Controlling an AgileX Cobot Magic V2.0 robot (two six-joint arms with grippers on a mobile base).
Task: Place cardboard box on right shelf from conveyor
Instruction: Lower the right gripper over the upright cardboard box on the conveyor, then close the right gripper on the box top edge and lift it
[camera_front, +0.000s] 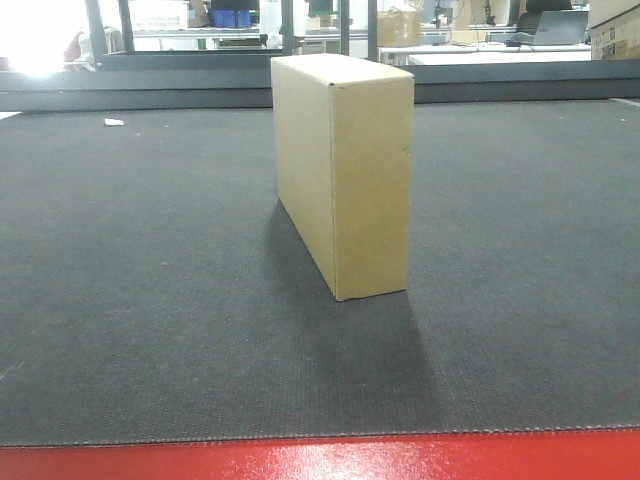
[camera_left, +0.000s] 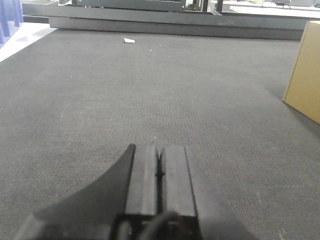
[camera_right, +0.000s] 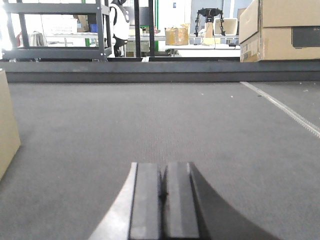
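Two grippers, both empty with jaws pressed together: left gripper (camera_left: 159, 150) and right gripper (camera_right: 163, 167) sit low over the conveyor (camera_front: 150, 300), one on each side of the cardboard box (camera_front: 345, 170), neither touching it. They are likely staged to squeeze it between them, since the slab looks too wide for one jaw. The box stands upright on a narrow edge, mid-belt, behind the red frame. Can't pick out the right shelf in these views. A white scrap (camera_front: 113, 122) lies far back on the belt. The box faces are blank. The stacked cartons (camera_right: 280, 30) in the background carry a dark label, unreadable.
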